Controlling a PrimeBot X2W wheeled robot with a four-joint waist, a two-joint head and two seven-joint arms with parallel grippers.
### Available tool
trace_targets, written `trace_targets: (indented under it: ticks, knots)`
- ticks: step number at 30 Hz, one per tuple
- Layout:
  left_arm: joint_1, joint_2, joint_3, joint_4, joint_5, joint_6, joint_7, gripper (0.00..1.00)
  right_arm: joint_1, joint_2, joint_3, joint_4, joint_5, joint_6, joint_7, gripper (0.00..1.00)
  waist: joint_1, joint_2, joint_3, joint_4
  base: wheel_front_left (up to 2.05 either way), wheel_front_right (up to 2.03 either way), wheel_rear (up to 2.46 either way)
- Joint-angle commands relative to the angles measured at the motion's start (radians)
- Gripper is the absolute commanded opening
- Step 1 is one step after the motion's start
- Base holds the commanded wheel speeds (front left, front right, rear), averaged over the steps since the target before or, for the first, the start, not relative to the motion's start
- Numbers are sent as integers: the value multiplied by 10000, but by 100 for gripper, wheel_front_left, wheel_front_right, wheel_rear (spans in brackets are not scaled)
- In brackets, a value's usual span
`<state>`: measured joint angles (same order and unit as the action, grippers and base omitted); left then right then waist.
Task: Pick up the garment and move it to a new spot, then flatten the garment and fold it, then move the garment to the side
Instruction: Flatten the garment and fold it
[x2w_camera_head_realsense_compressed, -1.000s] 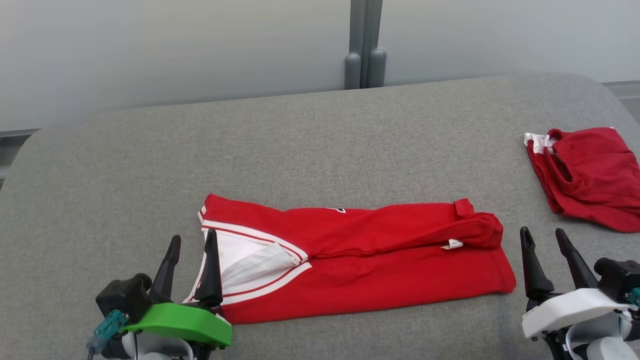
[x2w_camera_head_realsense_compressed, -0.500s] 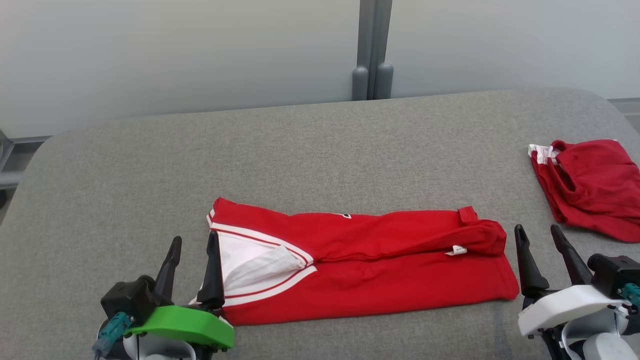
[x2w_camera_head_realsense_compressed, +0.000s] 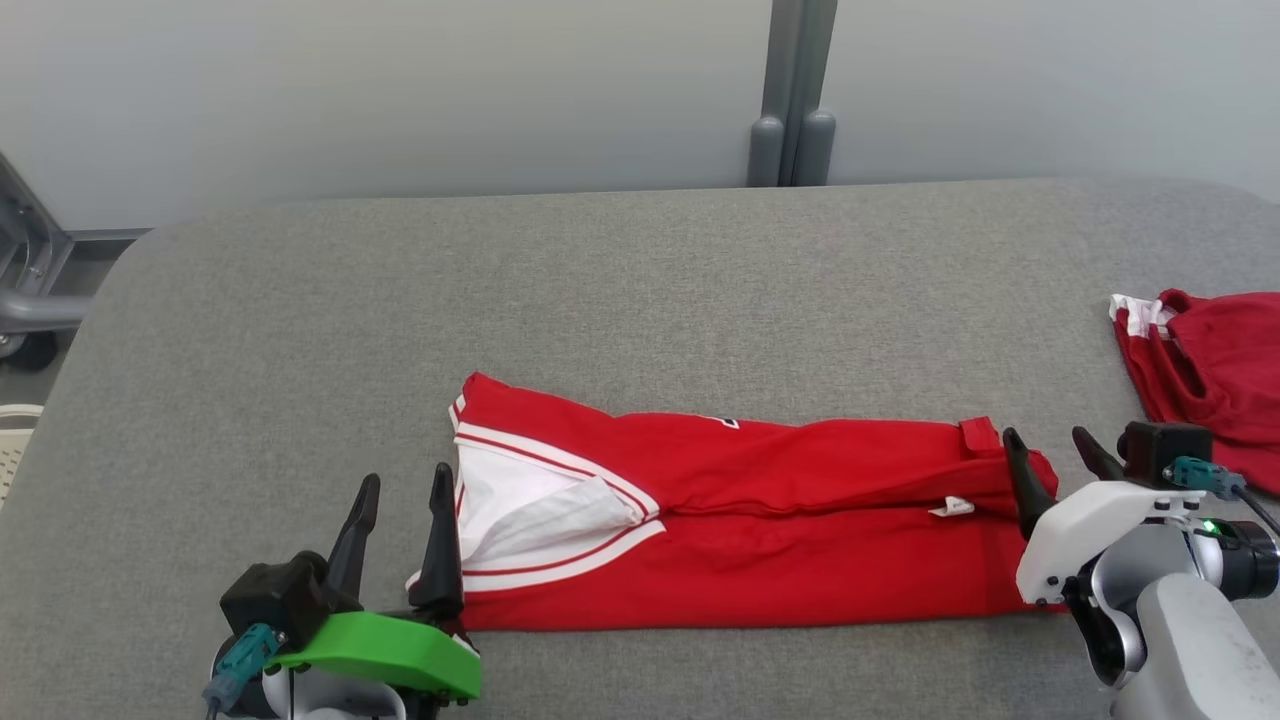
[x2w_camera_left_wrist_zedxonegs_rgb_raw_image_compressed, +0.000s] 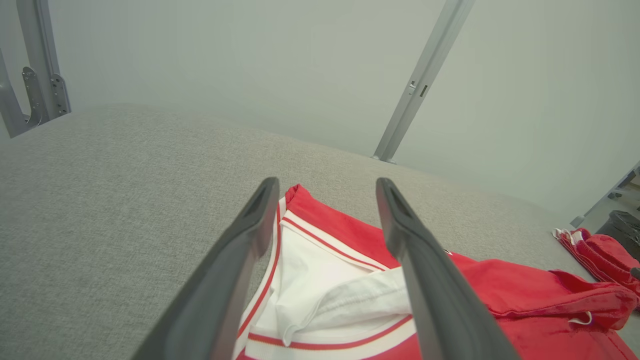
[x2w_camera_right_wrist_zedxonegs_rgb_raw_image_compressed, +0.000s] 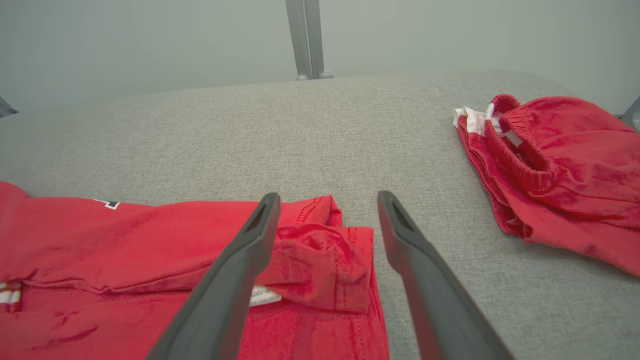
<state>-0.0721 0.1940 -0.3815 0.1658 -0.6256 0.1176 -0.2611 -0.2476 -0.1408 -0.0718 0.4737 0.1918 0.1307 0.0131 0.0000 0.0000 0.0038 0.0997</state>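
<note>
The red garment (x2w_camera_head_realsense_compressed: 760, 560) lies as a long folded strip across the grey table (x2w_camera_head_realsense_compressed: 600, 300), with a white, red-striped panel (x2w_camera_head_realsense_compressed: 520, 510) at its left end. My left gripper (x2w_camera_head_realsense_compressed: 407, 475) stands open at that left end, its right finger at the panel's edge. In the left wrist view the open left gripper (x2w_camera_left_wrist_zedxonegs_rgb_raw_image_compressed: 326, 184) frames the white panel (x2w_camera_left_wrist_zedxonegs_rgb_raw_image_compressed: 325, 265). My right gripper (x2w_camera_head_realsense_compressed: 1046, 437) is open over the strip's bunched right end. The right wrist view shows the open right gripper (x2w_camera_right_wrist_zedxonegs_rgb_raw_image_compressed: 328, 196) astride the garment's right edge (x2w_camera_right_wrist_zedxonegs_rgb_raw_image_compressed: 320, 260), holding nothing.
A second crumpled red garment (x2w_camera_head_realsense_compressed: 1220, 380) lies at the table's far right, a short way from my right gripper. A grey post (x2w_camera_head_realsense_compressed: 790, 100) rises behind the table against the pale wall. A metal frame with a wheel (x2w_camera_head_realsense_compressed: 30, 300) stands off the table's left side.
The camera has turned, shifting the whole picture rightward. My right gripper has moved left, from beside the garment's right end to over it. The left gripper holds its place at the left end.
</note>
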Motion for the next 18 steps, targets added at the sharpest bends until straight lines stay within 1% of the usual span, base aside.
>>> trace_targets:
  ticks: [1, 8, 14, 18]
  knots:
    - [-149, -44, 54, 14, 37, -32, -38, 100, -220, -89, -9, 214, -128, 1, 90, 100, 0, 0, 125, 190, 0, 0, 0]
    - [-237, -174, 174, 119, 124, -123, -43, 100, -1032, -197, -99, 1766, -573, 1, 418, 100, 0, 0, 273, 447, 0, 0, 0]
    - [-191, -296, 337, 140, 224, -192, -44, 100, -967, -267, -167, 2428, -403, 1, 324, 100, 0, 0, 347, 412, 0, 0, 0]
    - [-173, -350, 422, 135, 300, -251, -45, 100, -742, -262, -237, 2608, -176, 1, 173, 100, 0, 0, 395, 310, 0, 0, 0]
